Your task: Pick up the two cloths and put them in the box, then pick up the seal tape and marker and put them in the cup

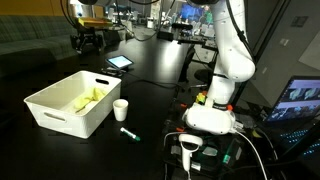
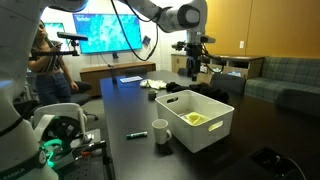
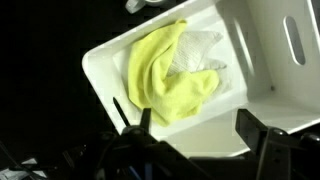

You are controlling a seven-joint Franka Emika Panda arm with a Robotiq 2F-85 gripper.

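The white box [image 1: 60,112] [image 2: 215,132] stands on the dark table. In the wrist view the yellow cloth [image 3: 165,75] lies inside the box [image 3: 275,60], partly over the white cloth [image 3: 203,52]. Both exterior views show yellow cloth in the box [image 1: 88,98] [image 2: 193,118]. My gripper [image 3: 195,130] hangs above the box [image 2: 193,66] [image 1: 88,42], open and empty. The white cup [image 1: 121,109] [image 2: 160,131] stands beside the box. The marker [image 1: 130,133] [image 2: 136,133] lies on the table near the cup. I see no seal tape.
The robot base [image 1: 210,112] stands at the table's edge. A tablet [image 1: 120,62] lies farther back on the table and a laptop [image 1: 300,100] is at one side. A person [image 2: 50,65] stands by a wall screen [image 2: 110,30].
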